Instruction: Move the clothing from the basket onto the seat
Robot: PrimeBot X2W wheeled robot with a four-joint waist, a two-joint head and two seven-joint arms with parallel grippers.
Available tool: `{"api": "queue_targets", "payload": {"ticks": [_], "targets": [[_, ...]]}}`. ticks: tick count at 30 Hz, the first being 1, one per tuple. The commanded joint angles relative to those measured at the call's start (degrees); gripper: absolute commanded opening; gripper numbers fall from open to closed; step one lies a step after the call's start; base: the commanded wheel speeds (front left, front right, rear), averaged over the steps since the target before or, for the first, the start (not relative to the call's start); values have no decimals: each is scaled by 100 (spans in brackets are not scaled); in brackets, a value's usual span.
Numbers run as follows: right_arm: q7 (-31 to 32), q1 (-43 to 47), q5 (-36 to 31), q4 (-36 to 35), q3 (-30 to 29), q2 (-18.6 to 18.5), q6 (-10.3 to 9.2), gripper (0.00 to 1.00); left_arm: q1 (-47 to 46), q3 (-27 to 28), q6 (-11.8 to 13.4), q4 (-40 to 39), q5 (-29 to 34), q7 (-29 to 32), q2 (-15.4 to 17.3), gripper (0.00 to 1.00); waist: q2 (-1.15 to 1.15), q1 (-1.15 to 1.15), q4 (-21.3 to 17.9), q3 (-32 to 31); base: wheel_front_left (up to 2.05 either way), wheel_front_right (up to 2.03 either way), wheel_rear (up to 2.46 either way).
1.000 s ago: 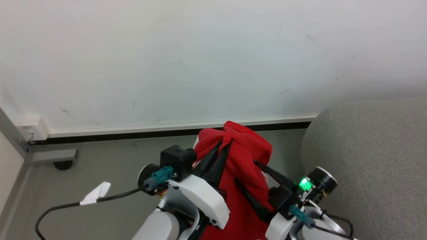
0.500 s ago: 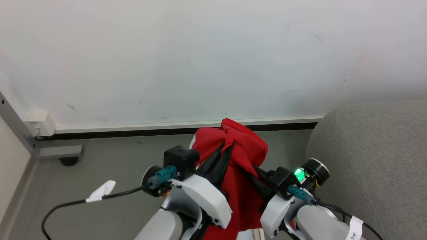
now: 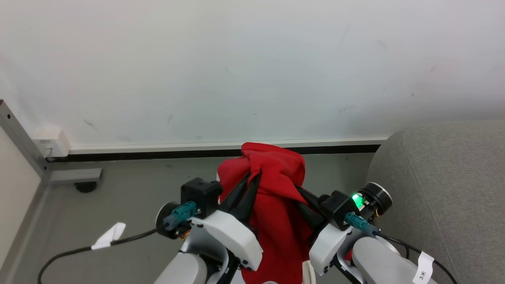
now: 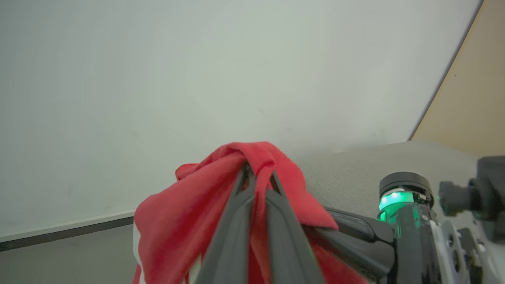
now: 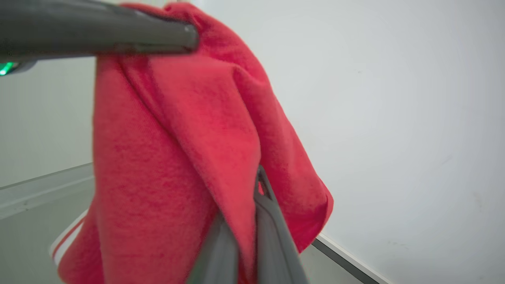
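Note:
The red clothing (image 3: 272,185) hangs bunched in the air between my two arms, above the grey floor. My left gripper (image 3: 253,176) is shut on its top fold, and in the left wrist view the dark fingers (image 4: 236,213) pinch the fabric (image 4: 185,221). My right gripper (image 3: 303,194) is shut on the cloth's right side. In the right wrist view its fingers (image 5: 272,225) close on red fabric (image 5: 158,157) with a white-striped hem at the lower left. The seat (image 3: 446,185), a light grey sofa, stands just to the right. The basket is out of view.
A white wall (image 3: 236,71) with a dark baseboard runs straight ahead. At the left are a white wall box (image 3: 49,142) and a metal frame foot with a caster (image 3: 85,185). A black cable with a white tag (image 3: 108,236) trails from my left wrist.
My right gripper, open beside the cloth a second ago, has closed on the clothing. The held bundle now sits slightly further left in the head view.

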Motion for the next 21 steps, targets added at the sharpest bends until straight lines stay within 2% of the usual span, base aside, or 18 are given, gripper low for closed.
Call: {"api": "queue_targets", "payload": {"ticks": [1, 14, 21], "targets": [[-28, 37, 38, -39, -26, -11, -13, 0, 88, 28, 39, -9, 22, -49, 66, 100, 0, 0, 12, 7, 0, 0, 0], [-28, 101, -3, 34, -146, -11, -14, 0, 545, 20, 84, -236, 162, -416, 384, 100, 0, 0, 107, 50, 0, 0, 0], [-27, 116, -3, 46, -202, -10, -14, 0, 816, 7, 135, -315, 356, -888, 618, 100, 0, 0, 127, 60, 0, 0, 0]]}}
